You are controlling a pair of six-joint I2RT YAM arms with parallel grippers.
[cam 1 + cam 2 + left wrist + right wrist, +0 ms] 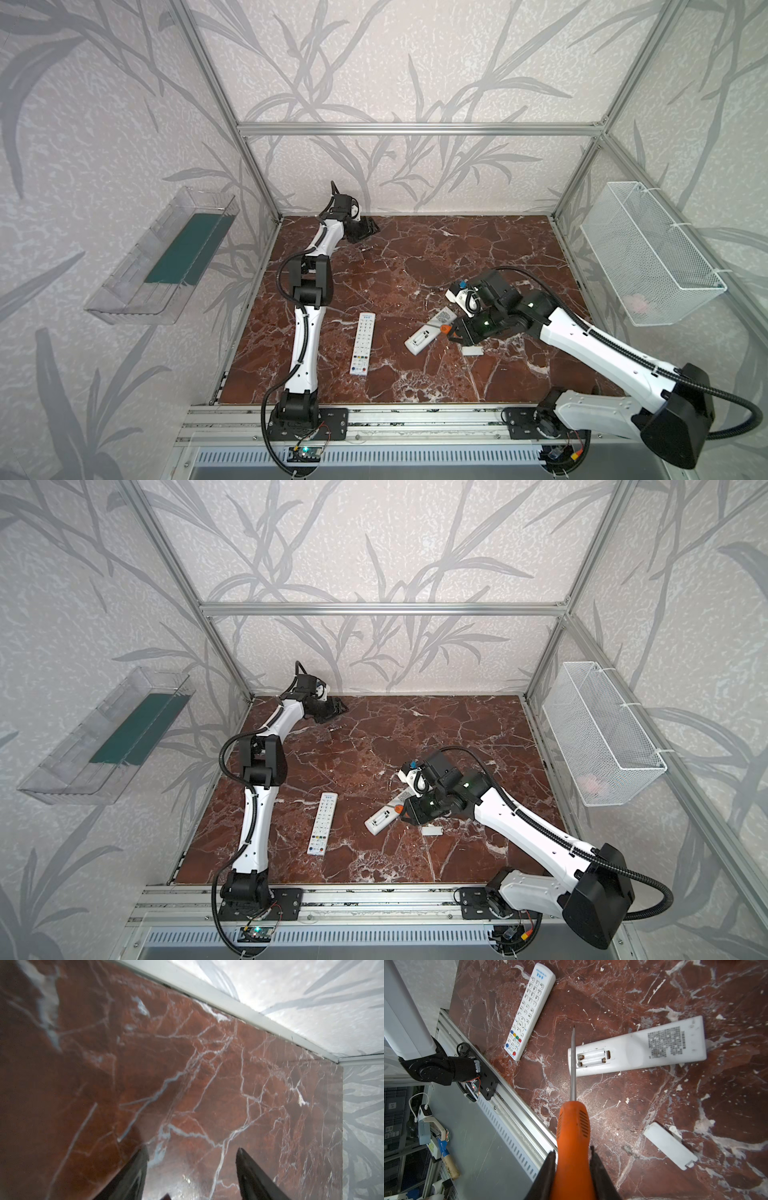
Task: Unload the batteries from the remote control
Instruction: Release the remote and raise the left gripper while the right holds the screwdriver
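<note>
A white remote control lies face down right of centre. Its battery bay is uncovered and shows only white troughs and springs. My right gripper is shut on an orange-handled screwdriver, whose shaft crosses the remote's end beside the bay. Small dark batteries lie on the table at the back left. My left gripper hangs open just behind them, nothing between its fingers.
A second white remote lies face up left of centre. A flat white cover lies near the right gripper. A wire basket hangs on the right wall, a clear tray on the left. An aluminium rail runs along the front.
</note>
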